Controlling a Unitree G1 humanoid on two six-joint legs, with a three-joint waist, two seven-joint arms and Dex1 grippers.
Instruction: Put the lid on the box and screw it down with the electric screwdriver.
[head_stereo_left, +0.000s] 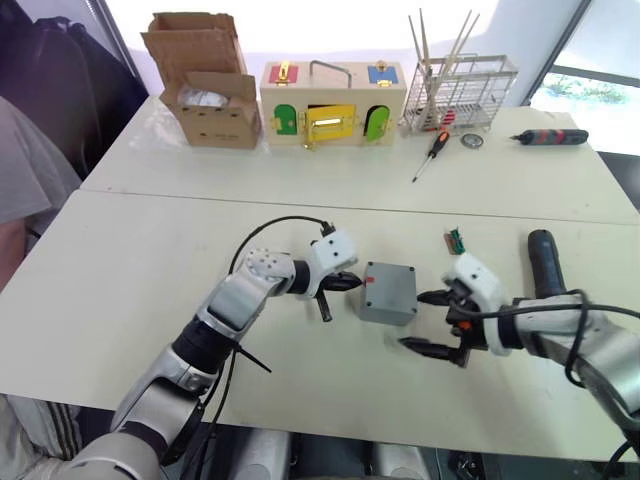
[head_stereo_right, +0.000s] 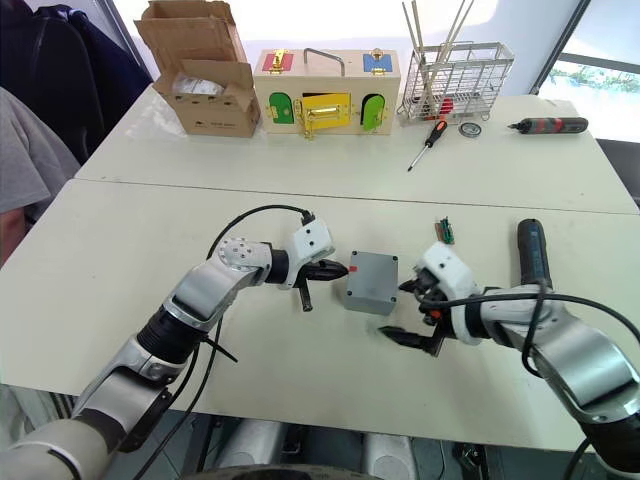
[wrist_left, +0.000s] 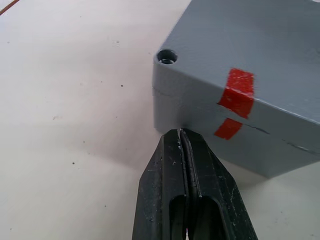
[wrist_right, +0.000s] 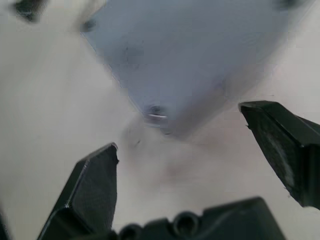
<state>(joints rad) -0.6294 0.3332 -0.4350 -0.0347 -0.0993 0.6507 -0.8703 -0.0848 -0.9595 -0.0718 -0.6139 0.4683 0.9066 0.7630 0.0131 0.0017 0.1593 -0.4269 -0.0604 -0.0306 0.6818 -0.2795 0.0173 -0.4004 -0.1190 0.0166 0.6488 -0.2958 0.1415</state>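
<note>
Low and right of centre in the head views, the right gripper (head_stereo_left: 432, 322) stands wide apart, holding nothing, just beside the box (head_stereo_left: 389, 299). The lid (head_stereo_left: 392, 284) sits on the box at frame centre. From the left, the left gripper (wrist_left: 181, 137) is pressed closed, its tips touching the box's side near the red mark (wrist_left: 235, 98). The electric screwdriver (head_stereo_left: 544, 262) lies at the right. Farther up, a wooden box (head_stereo_left: 333, 103) stands.
</note>
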